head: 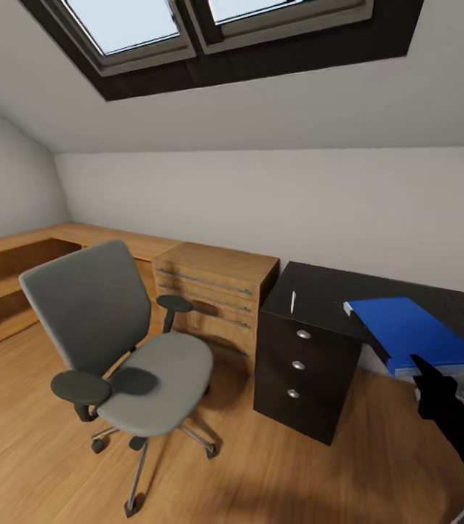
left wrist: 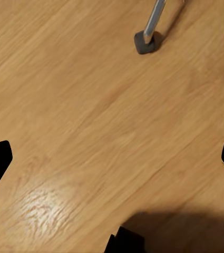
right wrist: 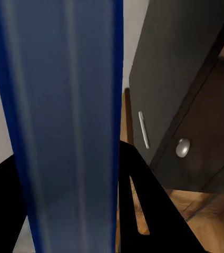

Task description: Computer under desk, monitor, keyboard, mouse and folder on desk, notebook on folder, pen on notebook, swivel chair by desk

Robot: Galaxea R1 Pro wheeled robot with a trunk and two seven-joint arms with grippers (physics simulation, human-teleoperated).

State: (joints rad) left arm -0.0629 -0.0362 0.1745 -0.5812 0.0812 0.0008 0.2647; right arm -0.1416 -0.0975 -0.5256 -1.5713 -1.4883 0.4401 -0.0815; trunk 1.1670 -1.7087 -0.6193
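The blue folder lies flat over the black desk's front edge, gripped by the right gripper, whose jaws are clamped on its near edge; in the right wrist view the folder runs between the fingers. A white pen rests on the desk above the drawers. The grey swivel chair stands well apart on the wooden floor. The left gripper hangs released over floor near a chair caster.

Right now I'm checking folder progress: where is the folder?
The blue folder is at the head view's right, gripped in the right gripper's jaws over the black desk, right of the white pen.
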